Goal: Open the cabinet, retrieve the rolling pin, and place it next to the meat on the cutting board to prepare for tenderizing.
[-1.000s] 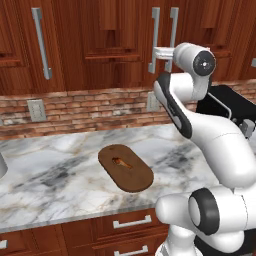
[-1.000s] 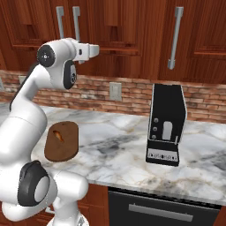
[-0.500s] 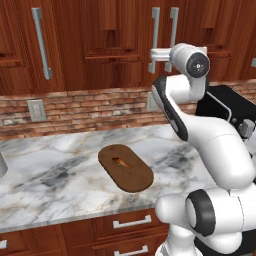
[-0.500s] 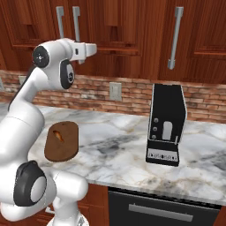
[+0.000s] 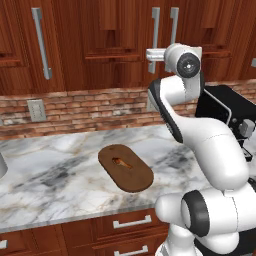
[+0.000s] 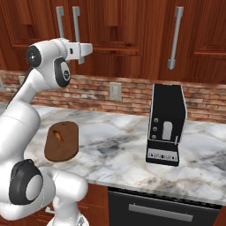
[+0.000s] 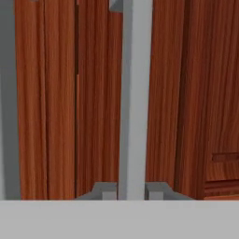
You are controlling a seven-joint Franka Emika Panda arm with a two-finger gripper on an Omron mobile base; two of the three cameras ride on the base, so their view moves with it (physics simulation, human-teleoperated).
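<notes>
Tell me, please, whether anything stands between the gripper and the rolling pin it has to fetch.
Yes: the closed cabinet door. The gripper has its fingers shut on that door's grey bar handle; no rolling pin is in sight yet.

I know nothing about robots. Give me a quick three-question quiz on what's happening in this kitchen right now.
1. True or false: the gripper is shut on a cabinet door's handle.
2. What lies on the cutting board? A) rolling pin B) meat C) nothing
3. Are the cabinet doors open or closed?

Key: 1 true. 2 B. 3 closed.
</notes>
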